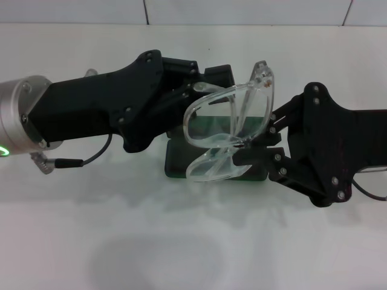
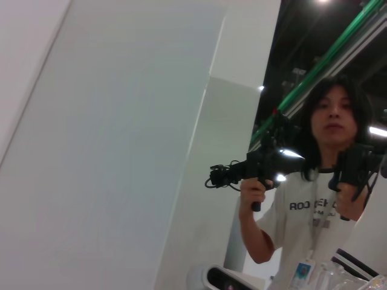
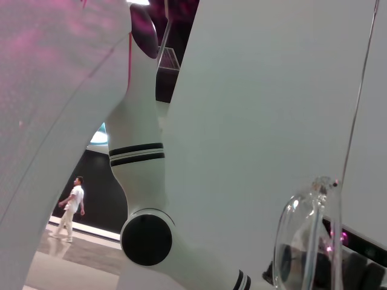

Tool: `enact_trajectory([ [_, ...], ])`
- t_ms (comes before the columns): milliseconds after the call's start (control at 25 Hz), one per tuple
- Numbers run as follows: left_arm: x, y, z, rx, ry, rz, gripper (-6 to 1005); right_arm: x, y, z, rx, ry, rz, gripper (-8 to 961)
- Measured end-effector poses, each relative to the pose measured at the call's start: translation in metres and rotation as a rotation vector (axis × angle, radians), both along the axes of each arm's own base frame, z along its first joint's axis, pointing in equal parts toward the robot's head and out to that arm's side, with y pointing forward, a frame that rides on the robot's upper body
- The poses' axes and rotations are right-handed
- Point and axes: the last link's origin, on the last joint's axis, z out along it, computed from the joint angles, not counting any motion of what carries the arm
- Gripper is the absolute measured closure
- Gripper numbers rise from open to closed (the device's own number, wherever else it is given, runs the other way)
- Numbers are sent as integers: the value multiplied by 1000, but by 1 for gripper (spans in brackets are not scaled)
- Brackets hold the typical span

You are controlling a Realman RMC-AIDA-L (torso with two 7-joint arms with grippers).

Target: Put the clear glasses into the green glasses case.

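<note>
You have 1 pair of clear glasses [image 1: 227, 130] held in the air over 1 green glasses case [image 1: 181, 158] on the white table [image 1: 193, 241], pinched between 2 grippers: left gripper [image 1: 202, 90] and right gripper [image 1: 257, 148], each clamped on the frame.

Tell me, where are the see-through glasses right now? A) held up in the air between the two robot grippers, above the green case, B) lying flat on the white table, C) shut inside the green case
A: the clear glasses hang between the left gripper and right gripper, over the green glasses case.
</note>
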Motion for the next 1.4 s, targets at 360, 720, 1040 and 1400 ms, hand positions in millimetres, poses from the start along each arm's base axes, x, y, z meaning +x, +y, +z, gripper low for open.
enact_trajectory([
  [360, 0, -1, 0, -3, -1, -4, 947, 0, 0, 0, 2, 2, 0, 896],
  [720, -4, 2, 5, 30, -3, 11, 947, 0, -1, 0, -1, 5, 2, 896],
  [1040, -1, 4, 5, 33, -3, 7, 947, 0, -1, 0, -3, 4, 2, 896],
  [1400, 8, -1, -2, -8, 8, -43, 947, 1, -2, 0, -2, 5, -3, 895],
])
